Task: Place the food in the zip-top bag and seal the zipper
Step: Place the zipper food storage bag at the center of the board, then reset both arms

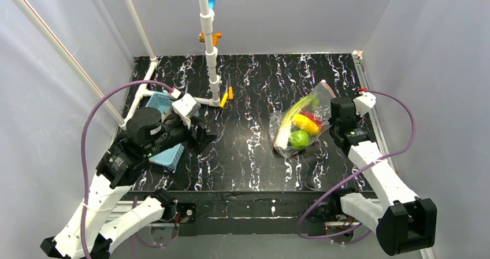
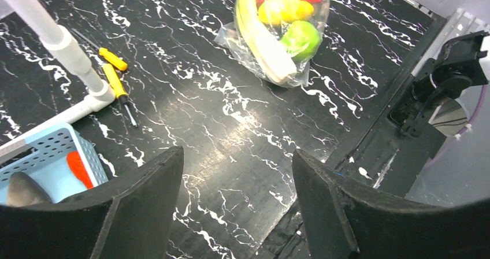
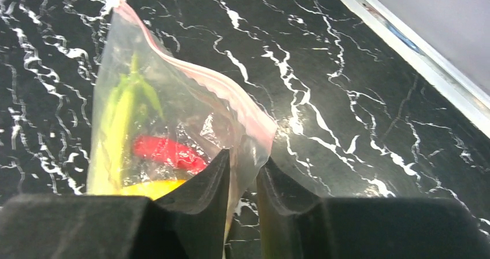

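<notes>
The clear zip-top bag (image 1: 312,110) lies on the right side of the black marbled counter (image 2: 231,108), well apart from the light-blue mesh basket (image 2: 58,144) at the left. Through the plastic show a long green-and-white leek (image 1: 293,120), a yellow fruit (image 1: 306,124), a green apple (image 1: 299,139) and a dark red piece (image 3: 167,152). The pinkish-red zipper (image 3: 202,77) runs along the bag's far edge; whether it is pressed closed along its length cannot be told. The right gripper (image 3: 244,166) sits at the bag's right-hand corner, its fingers parted by a narrow gap with the clear film running down between them. The left gripper (image 2: 237,156) is held above bare counter just beside the basket, fingers wide apart with nothing between them. In the basket rest a red chili (image 2: 78,169) and a grey fish (image 2: 23,189). Two yellow-handled screwdrivers (image 2: 115,81) lie beside the foot of a white pipe (image 2: 63,45) toward the back of the counter.
</notes>
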Controlling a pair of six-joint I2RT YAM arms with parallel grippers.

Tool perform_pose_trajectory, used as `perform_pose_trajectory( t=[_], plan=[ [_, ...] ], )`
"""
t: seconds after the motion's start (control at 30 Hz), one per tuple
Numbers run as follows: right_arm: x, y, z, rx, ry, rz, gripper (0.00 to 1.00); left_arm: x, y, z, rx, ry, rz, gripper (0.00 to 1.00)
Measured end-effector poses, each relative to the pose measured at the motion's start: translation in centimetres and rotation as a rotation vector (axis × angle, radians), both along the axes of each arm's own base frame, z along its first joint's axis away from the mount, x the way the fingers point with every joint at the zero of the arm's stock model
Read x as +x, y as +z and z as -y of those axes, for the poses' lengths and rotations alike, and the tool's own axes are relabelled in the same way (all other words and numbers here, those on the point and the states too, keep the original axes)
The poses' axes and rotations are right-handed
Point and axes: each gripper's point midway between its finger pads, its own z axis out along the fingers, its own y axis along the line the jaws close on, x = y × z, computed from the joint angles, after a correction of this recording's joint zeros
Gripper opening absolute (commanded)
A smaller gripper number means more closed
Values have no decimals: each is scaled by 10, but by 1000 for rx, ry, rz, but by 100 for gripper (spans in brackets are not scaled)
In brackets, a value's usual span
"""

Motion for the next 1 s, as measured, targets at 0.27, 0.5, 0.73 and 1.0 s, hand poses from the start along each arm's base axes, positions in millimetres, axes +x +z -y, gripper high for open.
perform_pose_trajectory(
  t=[0.27,0.5,0.73,1.0],
  plan=[
    [-17,10,12,21,-44,20,93,13,5,-32,20,184,78,81],
    [-38,52,16,18,-19,85,98,11,28,-73,-33,373,188,91],
    [-61,146,-3,86,151,324,98,-4,70,-97,-144,444,295,96],
    [-112,242,-11,125,274,596,98,-38,123,-121,-320,457,415,98]
  ],
)
